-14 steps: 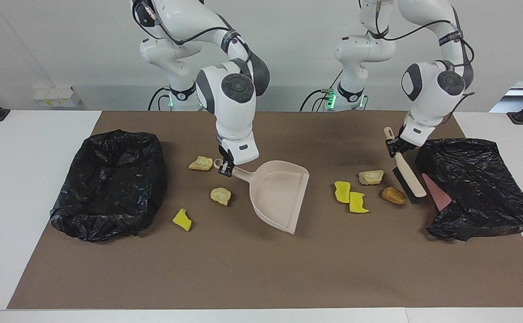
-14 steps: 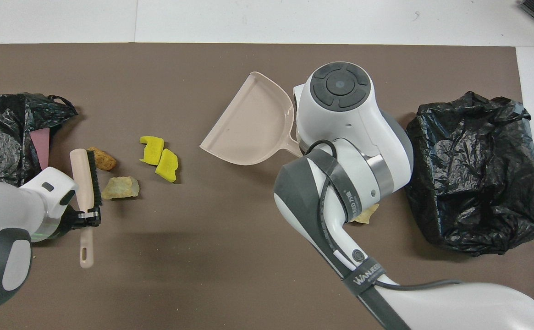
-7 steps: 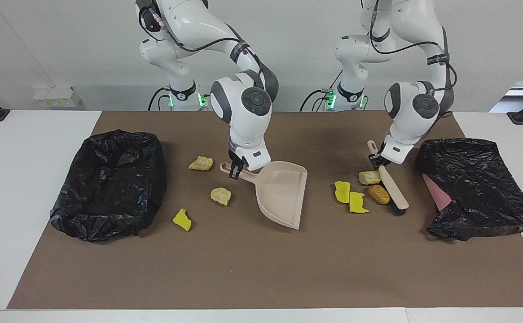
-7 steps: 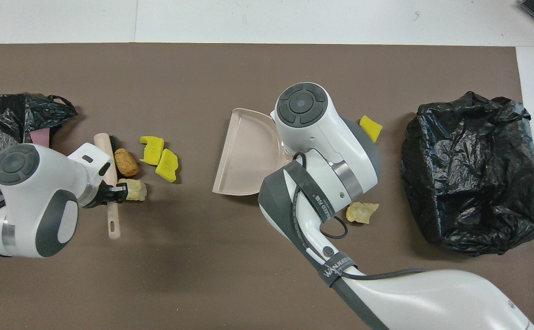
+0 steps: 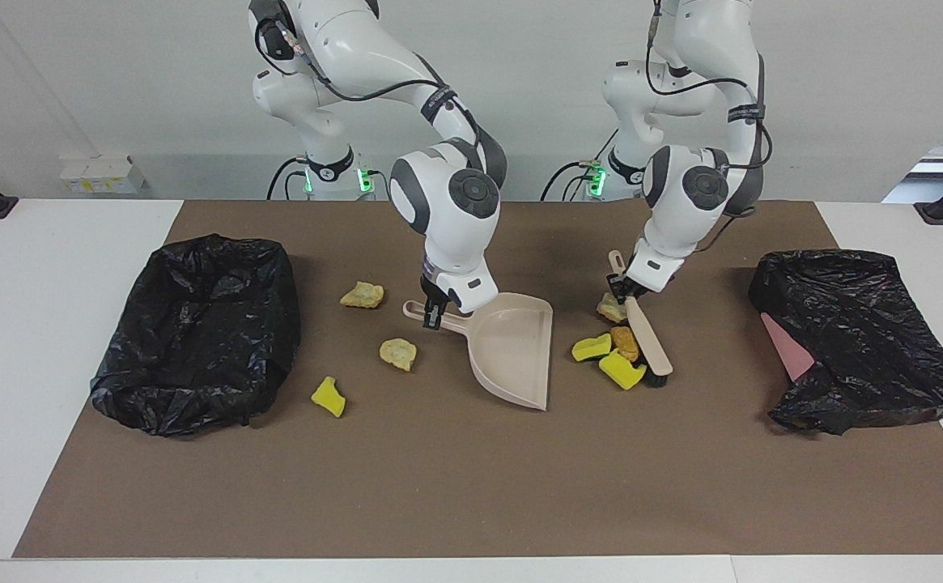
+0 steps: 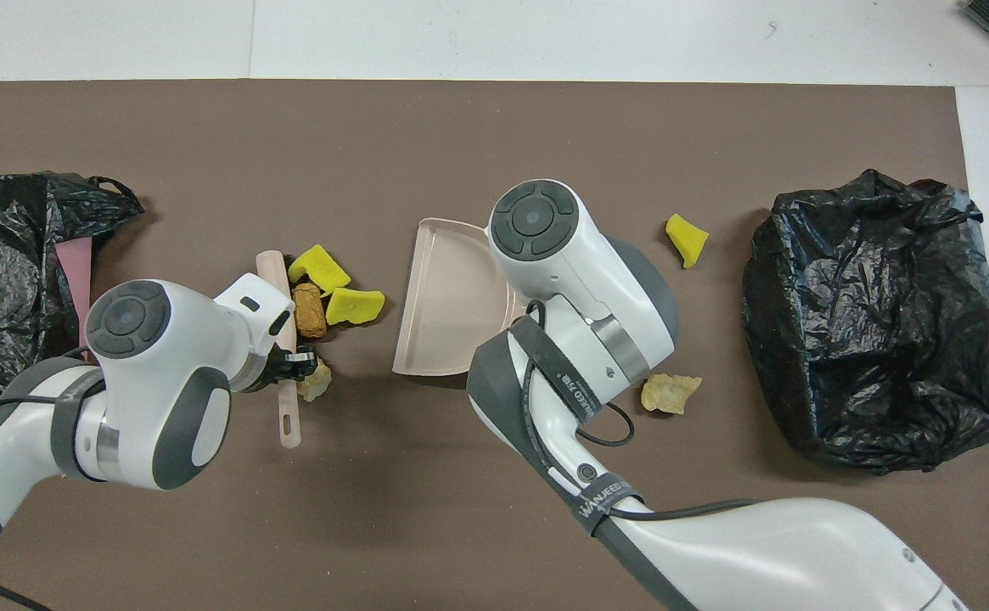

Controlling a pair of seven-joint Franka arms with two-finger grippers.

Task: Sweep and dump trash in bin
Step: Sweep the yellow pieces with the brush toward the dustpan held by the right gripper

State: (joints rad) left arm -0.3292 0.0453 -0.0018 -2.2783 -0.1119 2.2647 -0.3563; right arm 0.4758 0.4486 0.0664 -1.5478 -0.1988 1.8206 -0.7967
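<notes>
My right gripper (image 5: 432, 312) is shut on the handle of the beige dustpan (image 5: 511, 348), whose mouth rests on the mat and faces the left arm's end; the pan also shows in the overhead view (image 6: 447, 297). My left gripper (image 5: 623, 285) is shut on the brush (image 5: 647, 336), which presses against a cluster of trash beside the pan's mouth: two yellow bits (image 5: 591, 347) (image 5: 622, 370), a brown lump (image 5: 624, 340) and a tan lump (image 5: 610, 308). Two tan lumps (image 5: 363, 295) (image 5: 397, 353) and a yellow bit (image 5: 329, 396) lie between the pan's handle and the bin (image 5: 196, 332).
The bin is lined with a black bag and stands at the right arm's end of the brown mat (image 5: 471, 486). A crumpled black bag (image 5: 860, 340) with a pink sheet (image 5: 787, 346) lies at the left arm's end.
My left gripper has swept the brush toward the dustpan, pushing the four chunks into a tight cluster near its mouth. My right gripper has turned the pan's mouth toward them.
</notes>
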